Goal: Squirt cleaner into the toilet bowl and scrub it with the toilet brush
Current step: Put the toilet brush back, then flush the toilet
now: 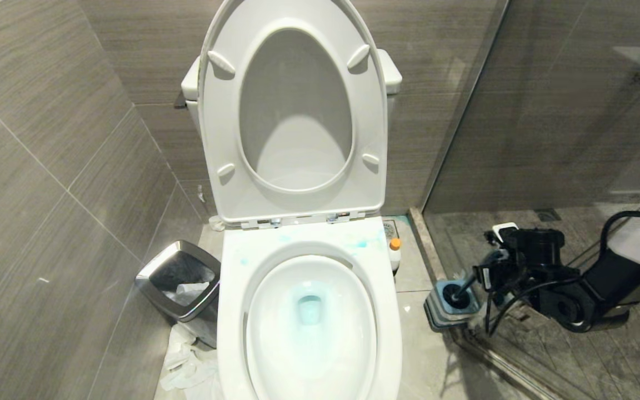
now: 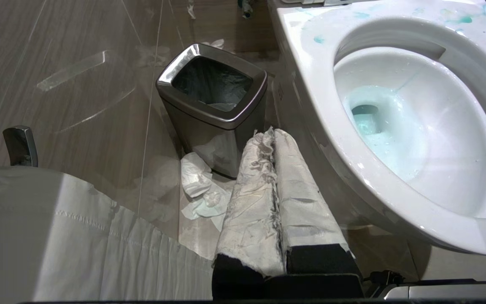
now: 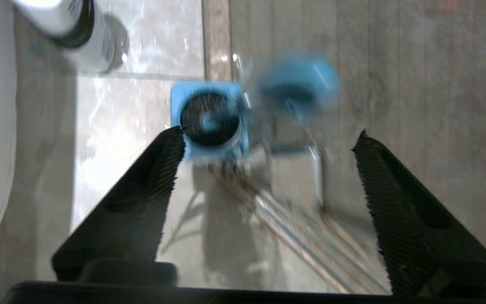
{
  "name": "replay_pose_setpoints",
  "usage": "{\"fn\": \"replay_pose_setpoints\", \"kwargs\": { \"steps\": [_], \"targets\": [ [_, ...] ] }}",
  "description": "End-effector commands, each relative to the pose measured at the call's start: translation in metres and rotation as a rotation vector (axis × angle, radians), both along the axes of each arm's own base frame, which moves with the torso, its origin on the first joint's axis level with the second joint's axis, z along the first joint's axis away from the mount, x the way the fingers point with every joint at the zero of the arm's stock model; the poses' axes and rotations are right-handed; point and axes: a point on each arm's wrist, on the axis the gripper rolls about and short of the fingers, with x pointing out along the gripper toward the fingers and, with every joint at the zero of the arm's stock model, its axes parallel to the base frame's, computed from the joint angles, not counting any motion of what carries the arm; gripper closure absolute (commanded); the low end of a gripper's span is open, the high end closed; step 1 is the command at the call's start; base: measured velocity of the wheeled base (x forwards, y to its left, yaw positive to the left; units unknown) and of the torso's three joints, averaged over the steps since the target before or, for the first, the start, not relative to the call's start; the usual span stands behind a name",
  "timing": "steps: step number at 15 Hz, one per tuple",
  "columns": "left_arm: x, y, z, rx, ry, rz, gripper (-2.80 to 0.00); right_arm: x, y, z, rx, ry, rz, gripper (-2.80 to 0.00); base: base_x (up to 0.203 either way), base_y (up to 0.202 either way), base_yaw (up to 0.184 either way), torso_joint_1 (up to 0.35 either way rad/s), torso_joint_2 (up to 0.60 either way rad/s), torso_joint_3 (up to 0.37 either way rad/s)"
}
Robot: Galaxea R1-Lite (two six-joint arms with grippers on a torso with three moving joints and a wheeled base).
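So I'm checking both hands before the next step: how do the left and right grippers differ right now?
The left gripper has its white-wrapped fingers pressed together, shut; the right gripper has bare black fingers spread wide, open. The left hangs beside the toilet bowl near the waste bin; the right is above the toilet brush, which sits in its holder. Both are empty.

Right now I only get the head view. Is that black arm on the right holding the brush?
Observer: No. The right wrist view shows the right pincer with its jaws wide apart, gripping nothing, above the toilet brush, which stands in its holder.
Operator: And the other arm? I can't see it.
Observer: In the left wrist view the left pincer is shut and empty, low between the waste bin and the toilet bowl.
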Motion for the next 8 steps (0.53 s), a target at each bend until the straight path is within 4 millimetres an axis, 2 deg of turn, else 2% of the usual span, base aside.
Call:
{"fn": "replay_pose_setpoints", "kwargs": {
  "steps": [1, 5, 8],
  "targets": [
    [0.0, 0.0, 0.0, 0.0, 0.001, -0.001, 0.0, -0.031, -0.002, 0.033, 0.0, -0.048, 0.002, -2.8, 0.0, 0.0, 0.0, 0.0, 0.0, 0.0],
    [0.0, 0.0, 0.0, 0.0, 0.001, -0.001, 0.0, -0.088, -0.004, 0.081, 0.015, -0.152, 0.028, -2.8, 0.0, 0.0, 0.0, 0.0, 0.0, 0.0],
    [0.0, 0.0, 0.0, 0.0, 0.001, -0.001, 0.0, -0.126, -0.001, 0.119, 0.036, -0.281, 0.14, -2.8, 0.0, 0.0, 0.0, 0.0, 0.0, 0.0]
  ]
}}
